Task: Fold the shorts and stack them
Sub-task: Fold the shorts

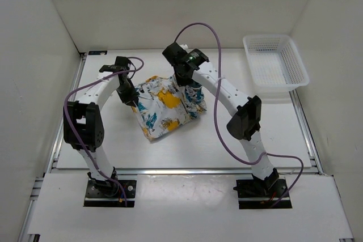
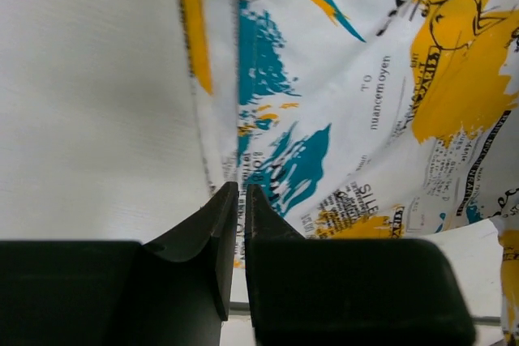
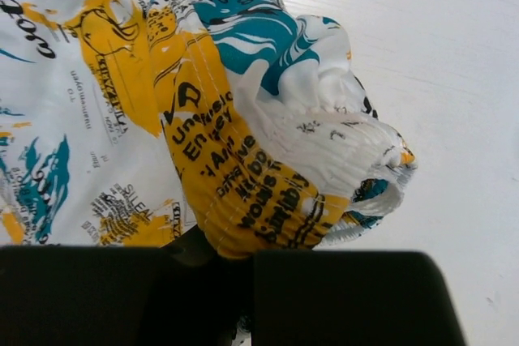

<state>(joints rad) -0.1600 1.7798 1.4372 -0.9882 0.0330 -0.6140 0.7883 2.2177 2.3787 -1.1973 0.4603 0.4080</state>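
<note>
The shorts [image 1: 164, 109] lie part-folded mid-table [image 1: 227, 151], the left claw [image 1: 133, 99] nipped almost closed on their 9 o'clock hem and the right claw [image 1: 185, 81] clamped on the bunched waistband at 1 o'clock; advise folding the right claw's side over toward 9 o'clock while the left claw stays by the left edge.

White bench [image 1: 272, 134], matte, w/ metal rails along side & near edges. Printed shorts [image 1: 167, 109] lie rumpled approx. mid-bench, a bit toward 11 o'clock. White lattice basket [image 1: 275, 60] sits at 2 o'clock in the far corner, well apart from shorts.
</note>
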